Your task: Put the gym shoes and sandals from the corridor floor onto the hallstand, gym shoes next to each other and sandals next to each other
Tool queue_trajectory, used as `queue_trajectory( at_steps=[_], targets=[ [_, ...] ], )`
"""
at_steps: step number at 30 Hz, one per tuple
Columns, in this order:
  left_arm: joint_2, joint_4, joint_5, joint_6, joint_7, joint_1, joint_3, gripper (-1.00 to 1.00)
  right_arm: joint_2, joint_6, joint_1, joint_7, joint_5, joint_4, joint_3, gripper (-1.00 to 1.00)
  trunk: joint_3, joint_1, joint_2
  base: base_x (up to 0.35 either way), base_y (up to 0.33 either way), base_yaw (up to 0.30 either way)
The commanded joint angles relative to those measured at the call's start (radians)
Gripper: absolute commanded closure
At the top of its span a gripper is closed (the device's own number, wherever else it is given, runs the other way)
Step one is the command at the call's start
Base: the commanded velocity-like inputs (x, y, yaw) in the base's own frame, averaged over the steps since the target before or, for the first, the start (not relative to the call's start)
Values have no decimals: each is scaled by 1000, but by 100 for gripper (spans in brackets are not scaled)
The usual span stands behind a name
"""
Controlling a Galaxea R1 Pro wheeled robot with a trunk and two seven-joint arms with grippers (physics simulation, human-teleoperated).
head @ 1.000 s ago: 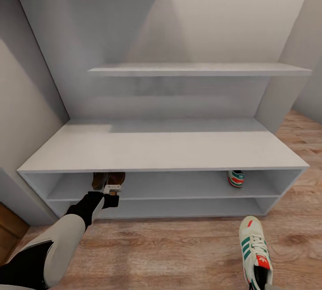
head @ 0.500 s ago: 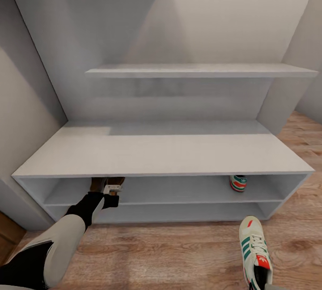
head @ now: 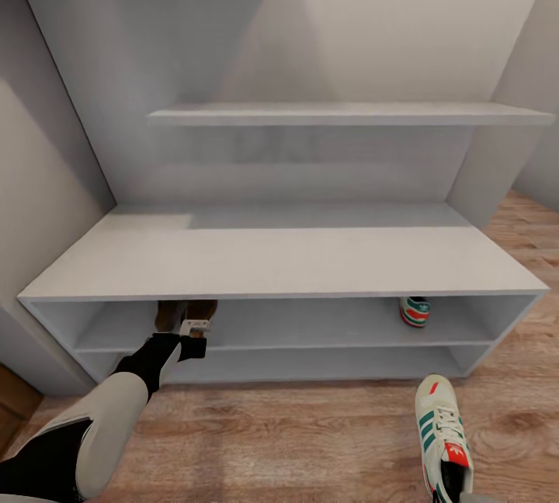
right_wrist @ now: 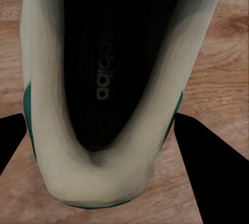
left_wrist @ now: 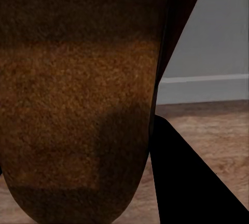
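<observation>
left jaws: one finger seen beside sandal (head: 186, 312) | right jaws: holding gym shoe (head: 442, 435), cropped

A brown sandal (left_wrist: 78, 99) is seen very close, its tan footbed taking up most of the frame, with a darker band across the far part and a shaded patch nearer the rounded end. A dark maroon-brown edge runs along one side of it. One black finger (left_wrist: 181, 182) of the left gripper is seen beside the sandal's rounded end, touching or nearly touching its edge; whether the sandal is clamped cannot be told. Beyond the finger, the wood-plank corridor floor (left_wrist: 207, 117) is visible, met farther off by a pale skirting strip (left_wrist: 202, 89) and a grey wall (left_wrist: 212, 32).
</observation>
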Motion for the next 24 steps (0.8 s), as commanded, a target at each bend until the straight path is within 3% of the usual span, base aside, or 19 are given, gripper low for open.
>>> queue_trajectory(
  at_steps=[1,10,24],
  targets=[
    [-1,-2,-14,5,-9,0,8,100,0,-2,-1,-5,11,1,-5,100,-4,4,-8,0,0,0],
    [-1,-2,-14,3,-8,0,8,100,0,-2,-1,-5,11,1,-5,100,-4,4,-8,4,0,0],
    [1,-2,-13,2,-7,0,8,100,0,-2,-1,-5,10,1,-4,100,-4,4,-8,105,46,0]
  ],
)
